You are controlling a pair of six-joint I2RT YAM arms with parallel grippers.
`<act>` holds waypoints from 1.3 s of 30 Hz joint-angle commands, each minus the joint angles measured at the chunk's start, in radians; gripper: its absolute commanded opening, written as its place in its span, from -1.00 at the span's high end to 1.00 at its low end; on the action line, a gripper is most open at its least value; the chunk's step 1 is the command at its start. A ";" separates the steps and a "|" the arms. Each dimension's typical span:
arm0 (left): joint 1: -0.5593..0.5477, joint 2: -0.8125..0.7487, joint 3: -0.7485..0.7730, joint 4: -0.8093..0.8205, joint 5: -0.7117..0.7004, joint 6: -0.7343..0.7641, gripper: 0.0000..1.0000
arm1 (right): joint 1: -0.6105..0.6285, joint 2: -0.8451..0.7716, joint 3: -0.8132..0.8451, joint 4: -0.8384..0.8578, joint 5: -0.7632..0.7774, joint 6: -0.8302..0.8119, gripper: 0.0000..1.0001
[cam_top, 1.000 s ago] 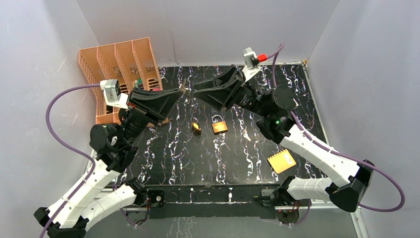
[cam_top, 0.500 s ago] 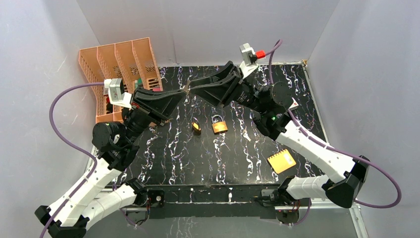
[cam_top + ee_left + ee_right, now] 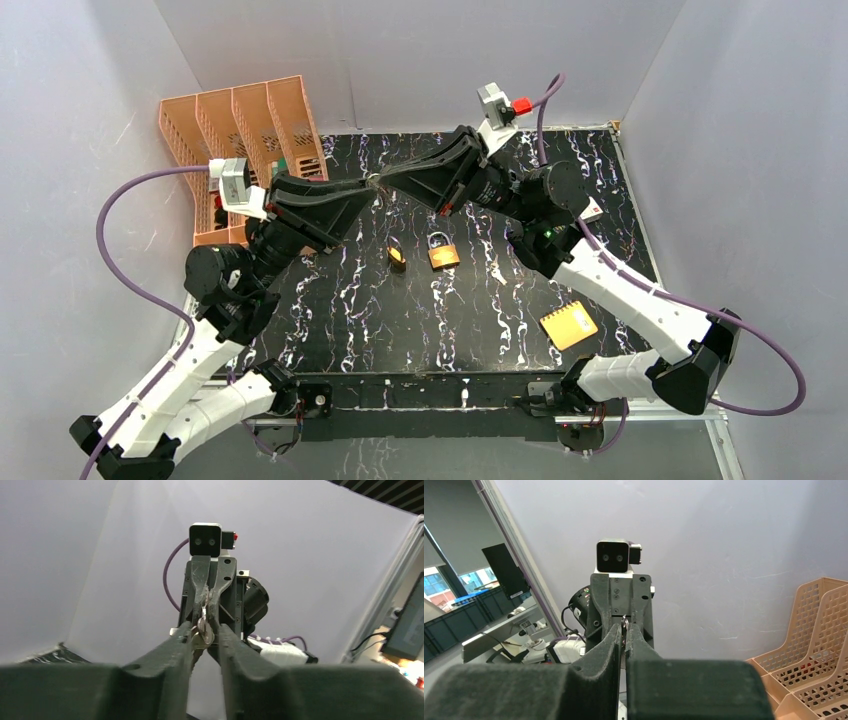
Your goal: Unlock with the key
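Note:
The key (image 3: 204, 634), a small silver bunch on a ring, hangs in the air between both grippers, which meet tip to tip above the back of the table. My left gripper (image 3: 368, 186) is opening to let go of the key, whose bunch shows between its fingertips (image 3: 186, 630). Facing it, my right gripper (image 3: 384, 180) has its jaws pressed together on the key's ring (image 3: 625, 621). Two brass padlocks (image 3: 397, 257) (image 3: 443, 254) lie on the black marbled table (image 3: 470, 310) below, apart from both grippers.
An orange mesh file rack (image 3: 240, 140) stands at the back left, close to the left arm. A small orange notebook (image 3: 568, 325) lies at the front right. Grey walls close in the table on three sides.
My right gripper has moved left up to the left gripper's tips and shut on the key. The left gripper has opened a little and has shifted slightly.

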 commanded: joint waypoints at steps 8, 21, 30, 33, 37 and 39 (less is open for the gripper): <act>0.000 -0.121 0.073 -0.288 -0.131 0.212 -0.55 | 0.008 -0.108 0.143 -0.387 0.033 -0.360 1.00; -0.001 0.118 0.478 -0.623 0.272 0.424 -0.25 | 0.008 -0.108 0.395 -1.048 -0.089 -0.744 1.00; -0.002 0.202 0.489 -0.556 0.483 0.347 0.27 | 0.008 -0.134 0.391 -1.109 -0.142 -0.764 1.00; -0.003 0.209 0.470 -0.537 0.517 0.331 0.24 | 0.008 -0.135 0.392 -1.105 -0.150 -0.763 1.00; -0.003 0.218 0.462 -0.523 0.556 0.313 0.35 | 0.008 -0.139 0.392 -1.101 -0.150 -0.763 1.00; -0.003 0.219 0.457 -0.511 0.572 0.303 0.39 | 0.008 -0.139 0.392 -1.100 -0.150 -0.763 1.00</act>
